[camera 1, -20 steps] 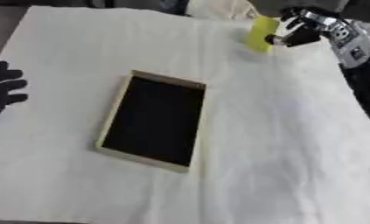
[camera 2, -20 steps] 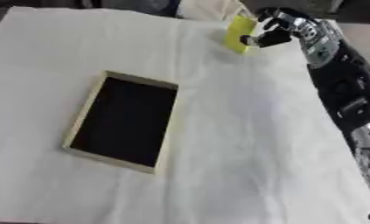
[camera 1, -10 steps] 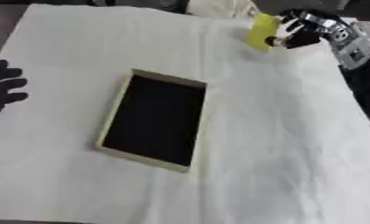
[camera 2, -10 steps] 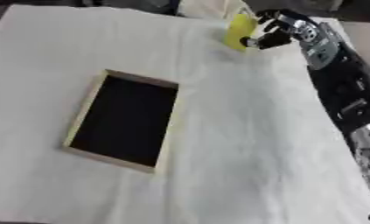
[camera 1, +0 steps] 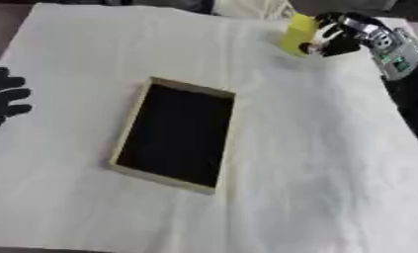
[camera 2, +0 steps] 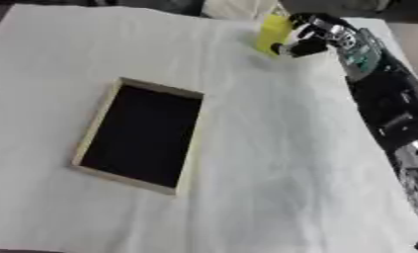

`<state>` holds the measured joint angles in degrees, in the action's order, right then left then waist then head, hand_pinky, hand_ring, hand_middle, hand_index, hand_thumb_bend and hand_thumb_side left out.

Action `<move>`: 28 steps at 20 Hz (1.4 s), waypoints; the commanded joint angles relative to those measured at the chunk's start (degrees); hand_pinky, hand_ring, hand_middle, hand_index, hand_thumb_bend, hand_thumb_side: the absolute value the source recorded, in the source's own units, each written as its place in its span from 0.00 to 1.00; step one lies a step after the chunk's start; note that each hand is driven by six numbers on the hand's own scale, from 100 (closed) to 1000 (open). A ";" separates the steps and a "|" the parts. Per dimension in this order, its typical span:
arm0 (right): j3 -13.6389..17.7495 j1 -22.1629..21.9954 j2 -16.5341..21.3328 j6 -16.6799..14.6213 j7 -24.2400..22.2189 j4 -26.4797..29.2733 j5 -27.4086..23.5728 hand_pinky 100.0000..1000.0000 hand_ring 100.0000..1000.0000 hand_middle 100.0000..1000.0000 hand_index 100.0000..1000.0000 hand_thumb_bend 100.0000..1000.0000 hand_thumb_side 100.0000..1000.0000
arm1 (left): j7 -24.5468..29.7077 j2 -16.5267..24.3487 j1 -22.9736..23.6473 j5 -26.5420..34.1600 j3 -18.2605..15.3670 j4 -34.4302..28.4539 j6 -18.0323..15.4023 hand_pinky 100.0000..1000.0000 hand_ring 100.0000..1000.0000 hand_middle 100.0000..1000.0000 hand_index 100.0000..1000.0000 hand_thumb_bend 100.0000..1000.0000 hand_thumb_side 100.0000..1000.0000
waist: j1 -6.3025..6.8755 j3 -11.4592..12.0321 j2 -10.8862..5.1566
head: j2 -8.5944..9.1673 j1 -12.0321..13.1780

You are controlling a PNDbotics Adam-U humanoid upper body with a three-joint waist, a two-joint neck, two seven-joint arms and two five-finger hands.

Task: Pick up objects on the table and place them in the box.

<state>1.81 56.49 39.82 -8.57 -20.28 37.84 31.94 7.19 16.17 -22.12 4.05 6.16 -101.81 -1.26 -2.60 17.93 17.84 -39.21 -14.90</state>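
White cloth covers the table — right robot hand curls round a bright yellow block, upright.

The right hand reached in from the upper right, fingers apparently curled. The left hand rested at the left edge, fingers spread.

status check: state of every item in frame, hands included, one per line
Yellow block: upright at the far right of the table, right hand's fingers curled round it, not yet in the box.
Shallow wooden box with black interior: open-topped, nothing in it, lying mid-table.
White cloth: spread flat over the table, lightly creased.
Right hand: shut on the yellow block.
Left hand: idle at the left edge, fingers spread, holding nothing.
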 commanded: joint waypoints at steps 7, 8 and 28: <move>0.54 0.68 1.31 -0.38 1.63 0.46 -0.08 0.80 0.81 0.84 0.93 0.32 0.36 | 0.13 0.41 -0.63 0.26 -0.14 -1.04 -0.12 0.79 0.81 0.76 0.90 0.30 0.64 | 0.16 0.31 -0.79 | 0.08 -0.42; 0.55 0.67 1.30 -0.48 2.11 0.53 -0.11 0.80 0.80 0.83 0.92 0.31 0.35 | 0.13 0.40 -0.63 0.27 -0.14 -1.04 -0.12 0.79 0.81 0.76 0.90 0.30 0.64 | 0.16 0.33 -0.78 | 0.08 -0.41; 0.21 -0.05 1.11 -3.75 13.98 2.06 -1.20 0.73 0.66 0.58 0.70 0.18 0.12 | 0.13 0.25 -0.64 0.28 -0.21 -0.97 -0.14 0.79 0.81 0.76 0.90 0.30 0.65 | 0.15 0.36 -0.37 | -0.01 -0.39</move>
<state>2.02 55.59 39.55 -12.18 -6.90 38.60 31.38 7.20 16.11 -22.12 4.09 6.16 -101.81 -1.26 -2.62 18.34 18.55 -39.22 -15.26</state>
